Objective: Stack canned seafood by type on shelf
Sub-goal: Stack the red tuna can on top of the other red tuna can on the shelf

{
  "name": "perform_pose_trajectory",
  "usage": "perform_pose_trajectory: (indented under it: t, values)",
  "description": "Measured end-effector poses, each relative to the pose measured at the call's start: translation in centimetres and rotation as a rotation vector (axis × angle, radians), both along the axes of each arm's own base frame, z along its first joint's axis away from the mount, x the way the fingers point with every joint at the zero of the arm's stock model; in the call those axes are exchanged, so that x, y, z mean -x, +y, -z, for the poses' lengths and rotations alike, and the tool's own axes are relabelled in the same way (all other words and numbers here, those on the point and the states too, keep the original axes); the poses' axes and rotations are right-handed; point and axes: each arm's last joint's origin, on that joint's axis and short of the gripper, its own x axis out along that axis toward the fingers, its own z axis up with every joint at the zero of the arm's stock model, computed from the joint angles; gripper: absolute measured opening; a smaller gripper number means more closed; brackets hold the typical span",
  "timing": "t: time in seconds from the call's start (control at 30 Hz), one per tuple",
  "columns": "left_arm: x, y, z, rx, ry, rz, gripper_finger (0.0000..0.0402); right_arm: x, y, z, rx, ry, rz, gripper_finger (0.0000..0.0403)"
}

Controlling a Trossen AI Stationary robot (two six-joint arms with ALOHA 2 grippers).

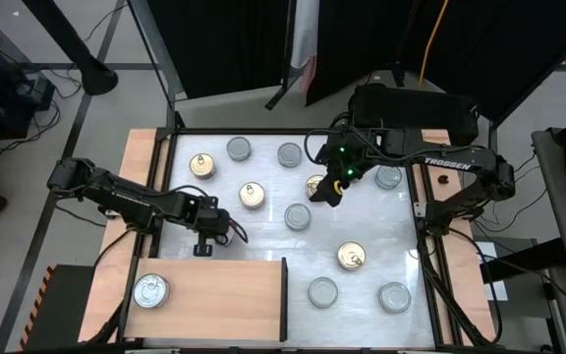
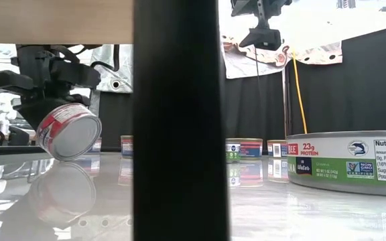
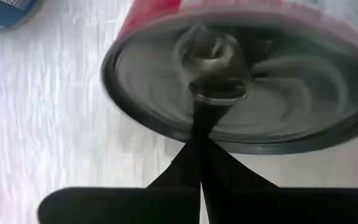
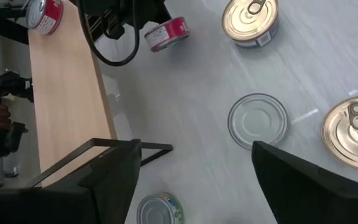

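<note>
My left gripper (image 1: 202, 244) hangs over the white tabletop just beyond the far edge of the shelf (image 1: 214, 305), shut on a red-labelled silver-lidded can (image 2: 69, 130) that also shows in the right wrist view (image 4: 166, 34). Another red-labelled can (image 1: 150, 291) stands on its base on the shelf's left end. My right gripper (image 4: 194, 180) waits open, high above the table's middle (image 1: 327, 189), over a gold-lidded can (image 1: 313, 184). Several more gold-lidded and silver-lidded cans stand on their bases on the tabletop, among them a gold one (image 1: 252, 195) and a silver one (image 1: 299, 216). My left gripper pinches the pull-tab (image 3: 213, 93) at the middle of the can's lid between its two shut fingertips (image 3: 197, 134). The fingers come from above, pointing steeply down. The can hangs tilted below them, its lowest rim (image 2: 69, 158) close to the tabletop; whether it touches I cannot tell.
The shelf's thin dark upright edge (image 1: 285, 300) stands at its right end and fills the middle of the low view (image 2: 176, 120). Loose cans ring the table: gold ones (image 1: 202, 164), (image 1: 352, 257) and silver ones (image 1: 239, 148), (image 1: 322, 291), (image 1: 394, 296). Bare board lies right of the shelved can.
</note>
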Motion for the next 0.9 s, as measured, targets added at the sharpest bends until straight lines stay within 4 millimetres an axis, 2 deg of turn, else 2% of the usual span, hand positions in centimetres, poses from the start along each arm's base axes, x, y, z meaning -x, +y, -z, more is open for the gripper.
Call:
perform_pose_trajectory:
  t: [0.63,0.9]
  values:
    - [-0.4,1.0,1.2,-0.003,0.062,-0.051,0.0000,0.0,0.0,0.0,0.018,-0.005,-0.019,0.0297]
    - [-0.4,1.5,-0.4,-0.025,0.046,-0.085,0.0022,0.1,0.0,0.1,0.016,0.002,-0.020,0.0297]
